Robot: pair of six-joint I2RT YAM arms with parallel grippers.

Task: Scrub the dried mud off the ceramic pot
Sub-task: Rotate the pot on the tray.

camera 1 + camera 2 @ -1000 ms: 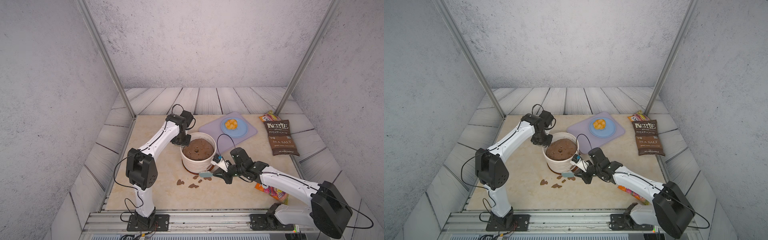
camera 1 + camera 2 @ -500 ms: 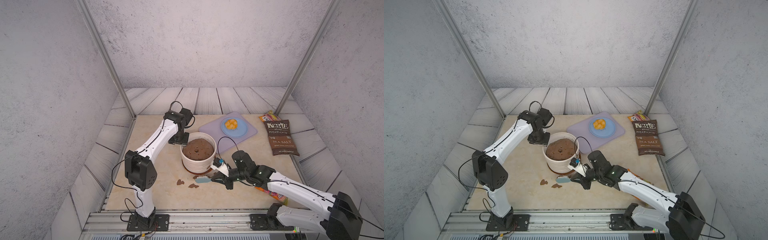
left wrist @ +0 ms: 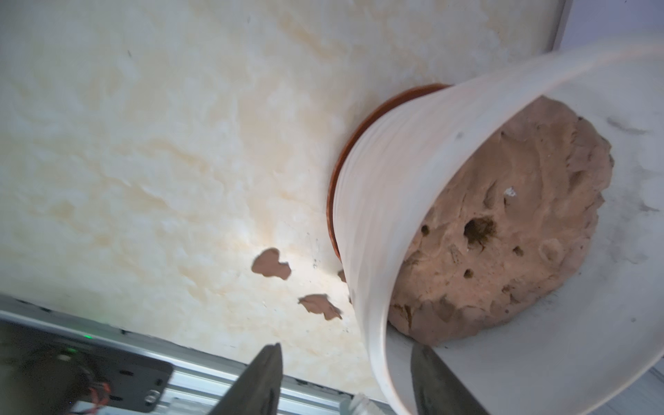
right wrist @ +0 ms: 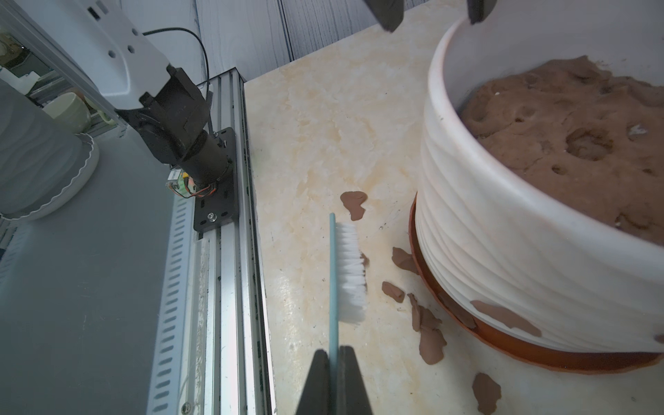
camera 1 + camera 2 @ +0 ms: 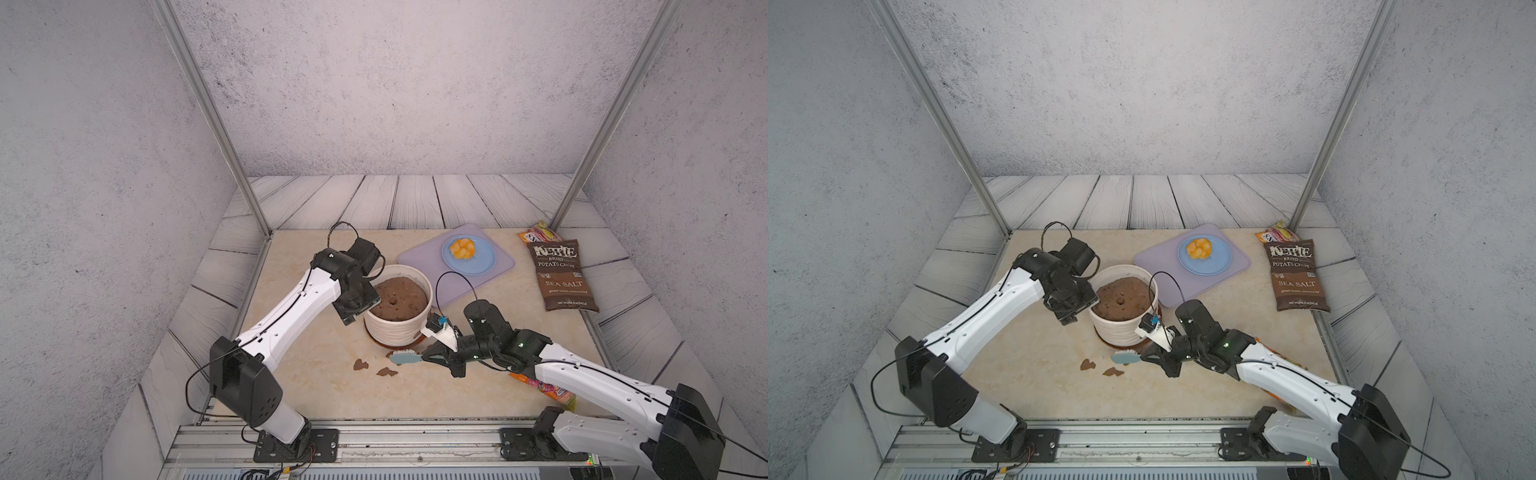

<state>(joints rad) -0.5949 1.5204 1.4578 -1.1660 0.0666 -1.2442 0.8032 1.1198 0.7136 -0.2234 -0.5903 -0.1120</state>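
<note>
Mud (image 4: 503,316) stuck on the pot (image 4: 503,233) shows clearly only on my right wrist cam; right fingers (image 4: 316,381) pinch the brush (image 4: 350,273), left fingers (image 3: 258,384) spread astride the rim; beige desk (image 5: 332,395), grey walls (image 5: 374,83)

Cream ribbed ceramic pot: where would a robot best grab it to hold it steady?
Take the cream-white ribbed ceramic pot by its thick rim, from above, one finger inside the wall, one outside. It stands upright and looks too wide to span, and the domed brown soil mound leaves room beside the wall. The left end effector hangs there, jaws open astride the rim.
</note>
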